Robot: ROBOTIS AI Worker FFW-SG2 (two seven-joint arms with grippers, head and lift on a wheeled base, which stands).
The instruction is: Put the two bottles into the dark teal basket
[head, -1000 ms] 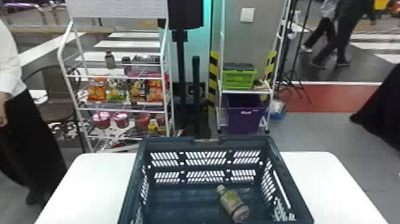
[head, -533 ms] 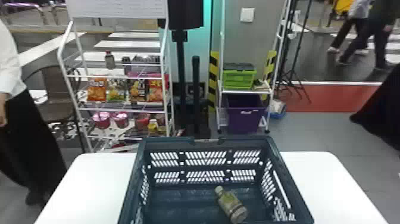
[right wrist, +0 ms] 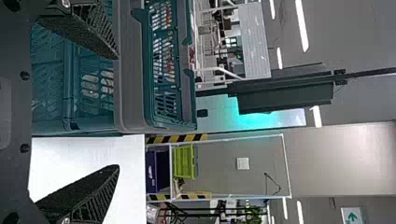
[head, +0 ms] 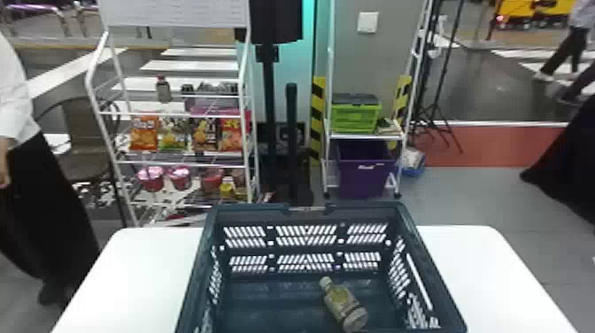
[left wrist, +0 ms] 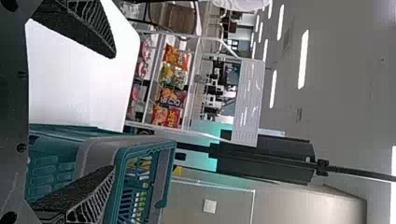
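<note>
Left hand (left wrist: pixel 114 112): open, its two black fingers spread well apart, one seen against the white surface (head: pixel 478 265), the other against the wall of the basket.

Right hand (right wrist: pixel 118 112): likewise open, fingers wide; we see one against the basket, the other against the surface.

Basket (head: pixel 310 213): dark teal, slotted walls, standing upright on the surface. Contents, as we find them in the head view: one bottle (head: pixel 341 303), lying on its side on the basket floor, nearer the right wall than the left, its cap end pointing away from us and leftward, its base toward the near right.

Beyond the surface, to the left, a white wire rack (head: pixel 117 114). We list on its shelves: a small bottle (head: pixel 163 90), upright, on the upper shelf; four snack bags (head: pixel 144 133) in a row on the middle one; foil-topped tubs (head: pixel 151 178) lower down.

To the right, a white shelf unit (head: pixel 367 137). We record a lime-green crate (head: pixel 355 117) with a grey lid on its shelf and, beneath, a purple bin (head: pixel 363 181), its contents hidden from us.
</note>
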